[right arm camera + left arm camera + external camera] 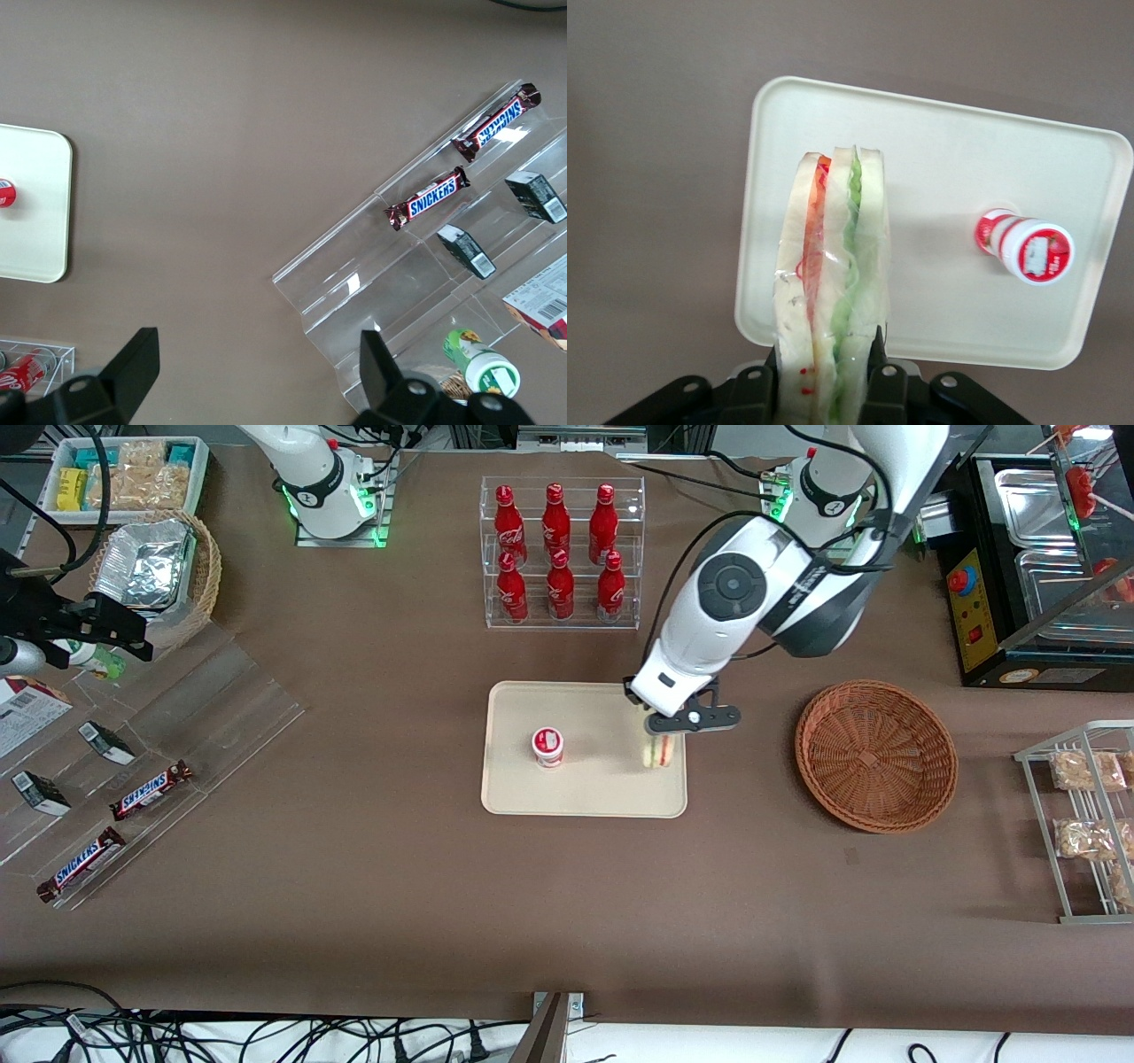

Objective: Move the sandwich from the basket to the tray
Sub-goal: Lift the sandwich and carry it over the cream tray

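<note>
1. Front view: the basket [875, 755] sits empty, off toward the working arm's end from the gripper [663, 737]. The gripper hangs over the tray [585, 790], with the sandwich [658, 752] held in its fingers, so the carry isn't done yet.

2. Left wrist view: the fingers [876, 356] are clamped on the sandwich [833, 292], above the tray's [939, 186] edge; a small red-capped bottle [1028, 251] stands well apart. Lowering and release remain.

3. Right wrist view: a tray corner [31, 208] shows, with candy bars on the clear rack and the black gripper fingers at the bottom.

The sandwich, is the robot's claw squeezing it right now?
Touching. In the left wrist view, the gripper has its black fingers pressed against both sides of the sandwich, above the tray.
</note>
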### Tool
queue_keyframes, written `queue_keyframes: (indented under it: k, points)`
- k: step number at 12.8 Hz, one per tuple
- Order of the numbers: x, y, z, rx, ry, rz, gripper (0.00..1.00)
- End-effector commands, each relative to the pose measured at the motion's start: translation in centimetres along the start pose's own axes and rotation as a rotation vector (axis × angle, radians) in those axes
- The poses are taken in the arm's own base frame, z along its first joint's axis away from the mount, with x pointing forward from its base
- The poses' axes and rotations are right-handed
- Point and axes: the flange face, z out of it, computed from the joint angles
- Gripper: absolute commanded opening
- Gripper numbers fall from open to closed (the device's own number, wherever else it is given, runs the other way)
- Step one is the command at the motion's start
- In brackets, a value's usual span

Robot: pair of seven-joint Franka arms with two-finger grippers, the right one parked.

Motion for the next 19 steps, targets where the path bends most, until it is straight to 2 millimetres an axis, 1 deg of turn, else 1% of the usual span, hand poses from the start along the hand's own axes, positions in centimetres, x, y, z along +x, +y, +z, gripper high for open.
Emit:
queue_keyframes:
  k: [1, 4, 6, 7, 8, 9, 11, 12, 13, 14, 16, 19]
  points:
    - [-0.7, 1.4, 1.6, 0.025, 0.065, -0.012, 0.35]
    - [-1.9, 1.0, 5.1, 0.004, 0.144, -0.022, 0.34]
    - [-3.3, 1.3, 6.6, 0.02, 0.187, 0.004, 0.34]
    - [-3.6, 1.4, 7.1, 0.033, 0.193, 0.021, 0.34]
    - [-4.0, 1.6, 8.2, 0.046, 0.191, 0.042, 0.34]
    - [-4.8, 2.2, 9.0, 0.053, 0.192, 0.059, 0.34]
    - [-5.0, 2.3, 10.0, 0.074, 0.212, 0.074, 0.34]
    - [-5.0, 2.3, 10.7, 0.085, 0.223, 0.074, 0.34]
    - [-5.6, 2.7, 11.6, 0.1, 0.237, 0.088, 0.34]
    - [-5.7, 2.6, 12.3, 0.112, 0.252, 0.082, 0.34]
    - [-5.8, 2.5, 13.2, 0.124, 0.267, 0.072, 0.34]
    - [-5.8, 2.4, 13.4, 0.129, 0.269, 0.075, 0.34]
